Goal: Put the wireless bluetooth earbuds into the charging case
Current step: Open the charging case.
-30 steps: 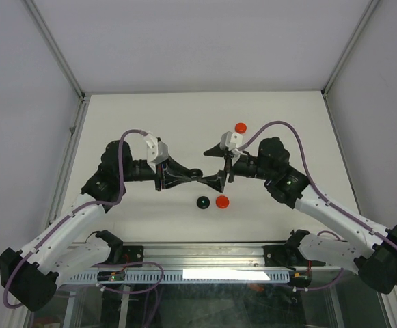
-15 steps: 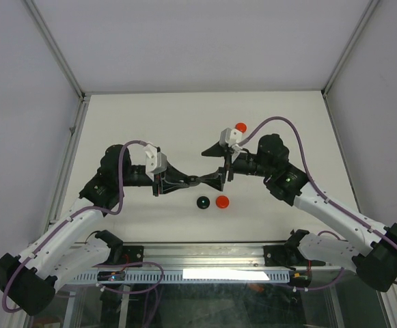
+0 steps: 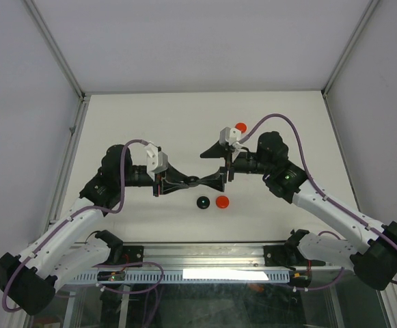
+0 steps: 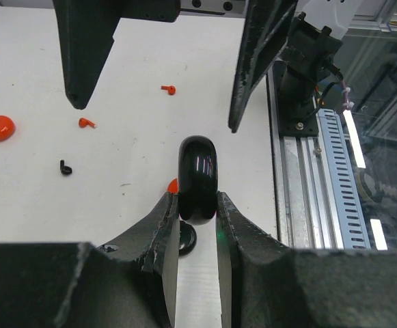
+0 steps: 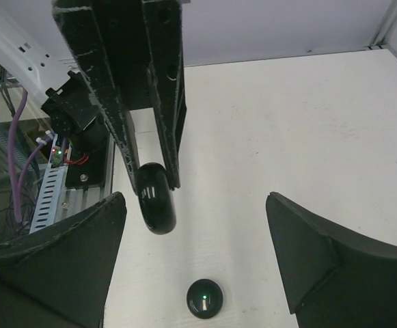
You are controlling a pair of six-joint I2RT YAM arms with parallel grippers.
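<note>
My left gripper (image 4: pixel 197 208) is shut on a glossy black round charging case (image 4: pixel 197 179), held on edge above the table. The same case (image 5: pixel 155 198) hangs just ahead of my right gripper (image 5: pixel 195 198), which is open and empty, and nearer its left finger (image 5: pixel 82 253). From above, the left gripper (image 3: pixel 190 181) and right gripper (image 3: pixel 212 168) meet tip to tip mid-table. Two red earbuds (image 4: pixel 169 89) (image 4: pixel 85 123) and a black earbud (image 4: pixel 65 167) lie loose on the table.
A black case (image 3: pixel 202 202) with a green light and a red case (image 3: pixel 222 201) lie just below the grippers. Another red case (image 3: pixel 240 127) sits behind the right wrist. The metal rail (image 4: pixel 321 157) runs along the near table edge.
The left gripper, with the black case in it, has shifted slightly toward the near edge. The right gripper has stayed open and barely moved.
</note>
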